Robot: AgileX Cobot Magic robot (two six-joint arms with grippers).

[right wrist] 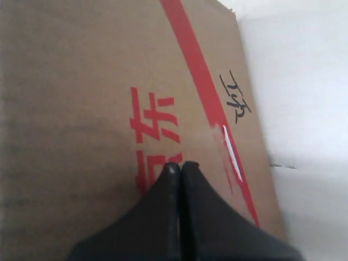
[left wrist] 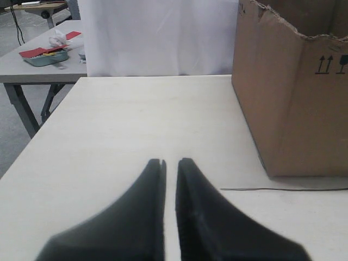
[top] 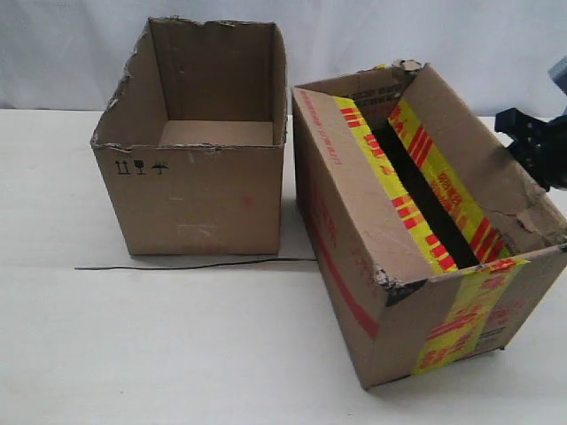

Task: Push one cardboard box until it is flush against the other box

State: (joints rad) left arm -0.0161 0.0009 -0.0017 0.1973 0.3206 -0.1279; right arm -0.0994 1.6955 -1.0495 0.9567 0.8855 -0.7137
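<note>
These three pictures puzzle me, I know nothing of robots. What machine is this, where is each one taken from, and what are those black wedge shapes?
It is a robot with two arms, each ending in a claw. The wide picture comes from a camera off the arms. It shows a white table with two cartons: a plain brown box with a torn rim, and a taped box with yellow and red tape, set at an angle to it. A thin black wire lies in front.

The other two pictures come from cameras on the wrists. The black wedges are the claws. The left claw is shut and holds nothing, over bare table beside the plain box. The right claw is shut too, its tips up against the taped box's red-printed side, apparently to push.
</note>
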